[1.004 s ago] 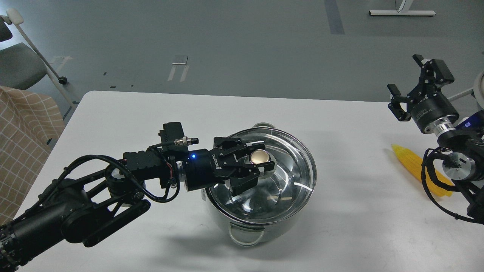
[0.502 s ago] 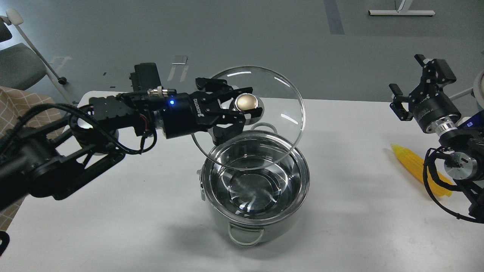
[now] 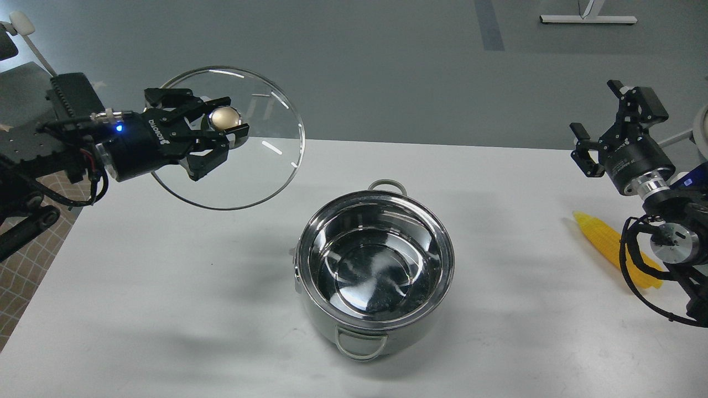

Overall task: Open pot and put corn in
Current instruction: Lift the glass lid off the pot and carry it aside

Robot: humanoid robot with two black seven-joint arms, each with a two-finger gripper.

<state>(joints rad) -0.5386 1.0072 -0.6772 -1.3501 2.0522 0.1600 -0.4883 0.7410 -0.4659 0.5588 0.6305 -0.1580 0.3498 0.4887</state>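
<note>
The shiny steel pot [image 3: 376,271] stands open at the middle of the white table [image 3: 166,287], its mirror-like inside bare. My left gripper [image 3: 224,130] is shut on the gold knob [image 3: 224,117] of the glass lid [image 3: 243,166] and holds it in the air over the table's far left, well clear of the pot. The yellow corn [image 3: 605,243] lies on the table at the right, partly hidden by my right arm. My right gripper [image 3: 600,124] is open and empty, raised above and behind the corn.
A grey chair [image 3: 22,72] and a checked cloth [image 3: 22,276] are off the table's left edge. Grey floor lies beyond the far edge.
My left gripper has lifted the lid off the pot and carried it up and to the left. The pot now stands open. The right arm has hardly moved.
</note>
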